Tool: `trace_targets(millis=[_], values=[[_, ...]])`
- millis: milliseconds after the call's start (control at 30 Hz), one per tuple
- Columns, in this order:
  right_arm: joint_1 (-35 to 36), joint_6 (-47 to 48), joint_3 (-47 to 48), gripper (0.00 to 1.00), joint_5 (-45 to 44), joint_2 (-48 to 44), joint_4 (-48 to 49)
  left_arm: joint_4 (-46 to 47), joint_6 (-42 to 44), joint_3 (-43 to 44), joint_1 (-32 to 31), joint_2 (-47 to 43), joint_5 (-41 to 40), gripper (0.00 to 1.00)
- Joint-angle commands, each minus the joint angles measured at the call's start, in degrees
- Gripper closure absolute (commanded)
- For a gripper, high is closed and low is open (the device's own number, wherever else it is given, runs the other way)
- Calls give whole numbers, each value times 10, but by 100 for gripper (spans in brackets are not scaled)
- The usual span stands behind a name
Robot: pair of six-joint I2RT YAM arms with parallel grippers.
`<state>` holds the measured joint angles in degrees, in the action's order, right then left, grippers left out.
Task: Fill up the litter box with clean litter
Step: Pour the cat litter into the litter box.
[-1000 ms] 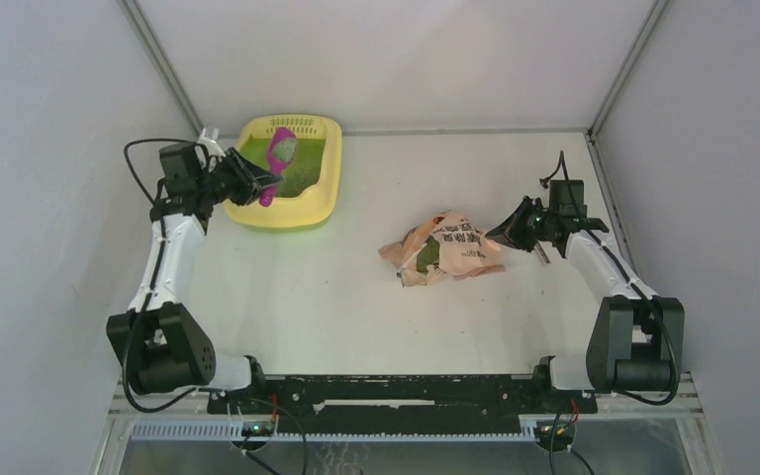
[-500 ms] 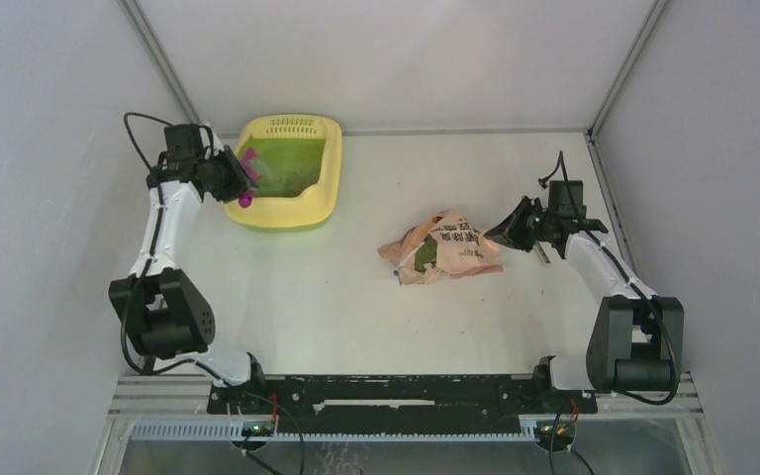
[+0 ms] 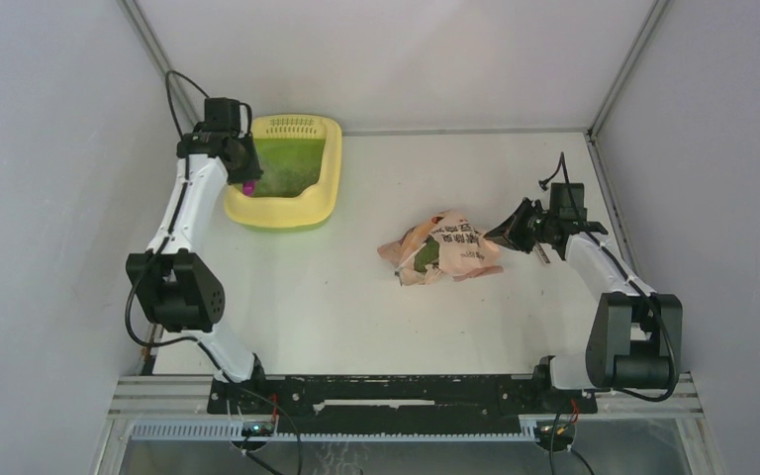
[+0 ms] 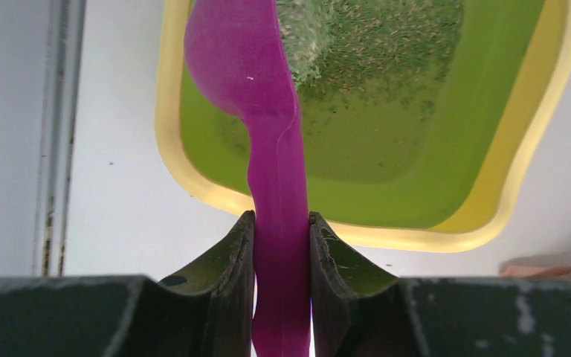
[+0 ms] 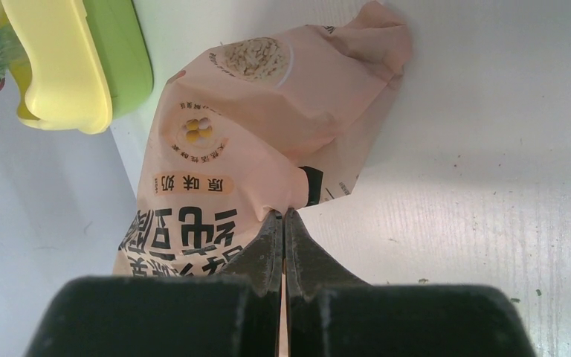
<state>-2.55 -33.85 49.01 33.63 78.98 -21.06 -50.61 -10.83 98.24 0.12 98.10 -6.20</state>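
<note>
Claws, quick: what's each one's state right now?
Left claw: closed on the handle of the magenta scoop, over the litter box.
Right claw: shut, pinching the edge of the peach bag.

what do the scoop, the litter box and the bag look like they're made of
scoop: looks like hard moulded plastic, magenta, smooth, slightly glossy, faint seam down the handle.
litter box: likely rigid plastic, pale yellow rim with rounded moulded corners, green inside, soft sheen.
bag: probably thin plastic film, peach, printed, creased and crumpled, satin shine.
</note>
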Motion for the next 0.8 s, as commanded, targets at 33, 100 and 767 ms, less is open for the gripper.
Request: trace_targets(millis=[33, 100, 767], values=[[-5, 0, -10, 100, 21, 8, 33, -15, 50, 51, -51, 11, -141, 100], [-7, 2, -12, 100, 24, 9, 36, -17, 62, 56, -74, 17, -183, 100], [-13, 3, -12, 100, 31, 2, 32, -6, 95, 25, -200, -13, -321, 100]])
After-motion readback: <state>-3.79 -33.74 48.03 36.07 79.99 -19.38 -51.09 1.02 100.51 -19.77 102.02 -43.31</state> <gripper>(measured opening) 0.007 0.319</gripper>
